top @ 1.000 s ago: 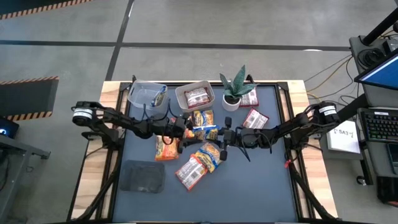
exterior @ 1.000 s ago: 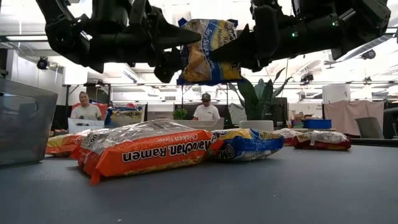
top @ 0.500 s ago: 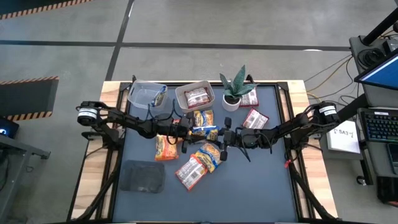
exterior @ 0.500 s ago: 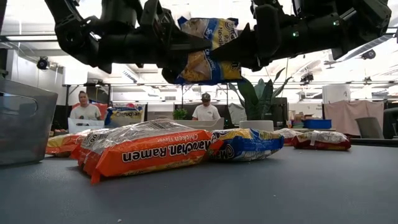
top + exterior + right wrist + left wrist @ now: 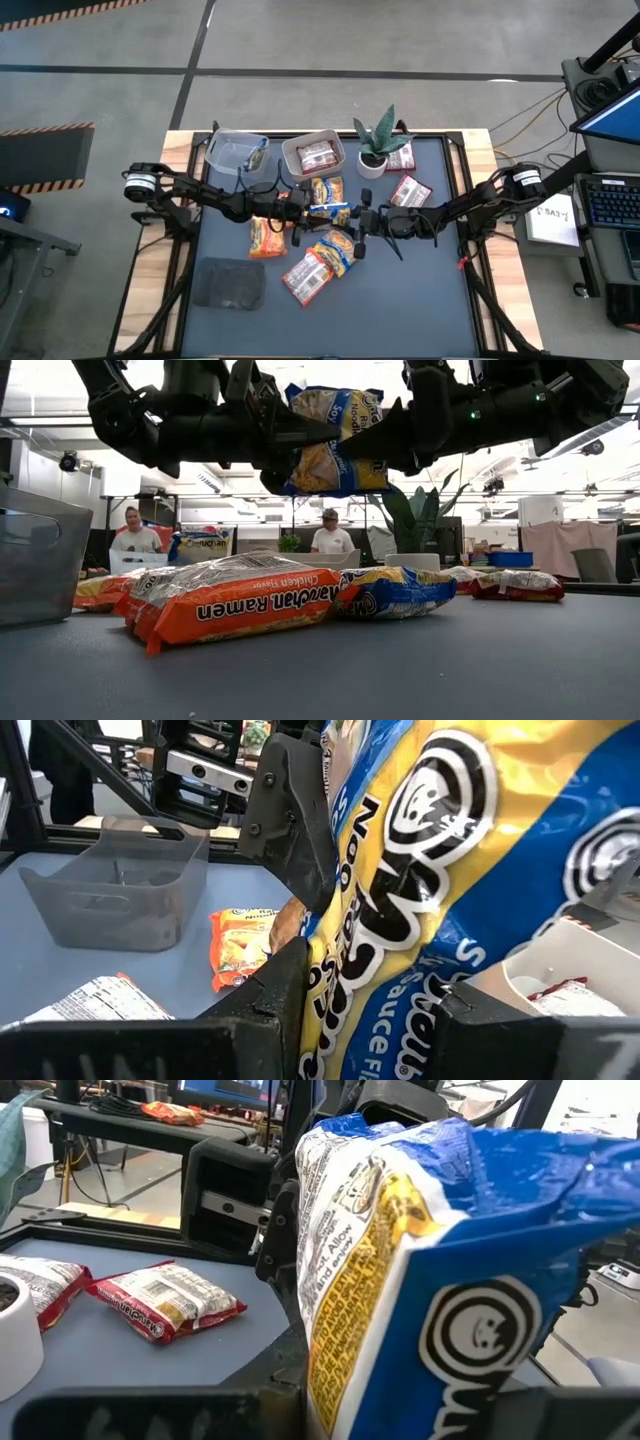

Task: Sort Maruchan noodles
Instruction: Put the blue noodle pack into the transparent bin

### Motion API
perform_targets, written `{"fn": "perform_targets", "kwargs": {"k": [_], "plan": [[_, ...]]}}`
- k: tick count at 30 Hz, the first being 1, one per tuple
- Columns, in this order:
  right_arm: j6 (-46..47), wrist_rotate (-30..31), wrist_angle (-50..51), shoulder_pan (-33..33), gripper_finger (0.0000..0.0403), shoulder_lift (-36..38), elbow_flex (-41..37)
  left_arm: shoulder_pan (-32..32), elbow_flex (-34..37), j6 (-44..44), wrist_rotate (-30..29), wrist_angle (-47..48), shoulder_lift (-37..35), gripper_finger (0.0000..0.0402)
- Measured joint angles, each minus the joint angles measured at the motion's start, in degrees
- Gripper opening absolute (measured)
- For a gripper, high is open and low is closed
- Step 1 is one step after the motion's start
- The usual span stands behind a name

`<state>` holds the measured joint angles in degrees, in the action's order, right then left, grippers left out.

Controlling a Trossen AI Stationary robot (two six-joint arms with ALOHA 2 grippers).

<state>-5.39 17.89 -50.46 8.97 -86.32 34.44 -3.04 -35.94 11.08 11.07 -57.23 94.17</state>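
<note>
**Blue packet now held from both sides**

Dark worktop [image 5: 420,290] carries two tubs [image 5: 236,153] and scattered noodle packets [image 5: 235,605] around the potted plant [image 5: 377,140]. Near the plant, in mid-air, the blue-yellow packet [image 5: 335,440] hangs. The left hand [image 5: 300,445], wide apart a second ago, has clamped onto it opposite the right hand [image 5: 375,445], also clamped. A handover looks under way, likely before binning.

A dark grey mat covers the table [image 5: 440,300], with bare wood along its side edges. Directly on it lie two tubs [image 5: 237,153] and a potted plant [image 5: 377,145] by the far edge, a cloth pad [image 5: 229,283] near the front left corner, and noodle packets [image 5: 311,272] mid-table.
</note>
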Motion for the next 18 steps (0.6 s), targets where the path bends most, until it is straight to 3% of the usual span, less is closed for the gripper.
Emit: {"fn": "perform_targets", "kwargs": {"k": [11,18], "plan": [[1.53,0.28,0.75,0.00,0.0188,0.39,0.00,-0.01,0.07,-0.04,0.02,0.02,-0.32,0.0073],[1.79,0.17,3.78,0.00,0.0236,5.54,0.00,-0.08,0.09,-0.32,0.07,4.97,-4.23,0.0073]]}}
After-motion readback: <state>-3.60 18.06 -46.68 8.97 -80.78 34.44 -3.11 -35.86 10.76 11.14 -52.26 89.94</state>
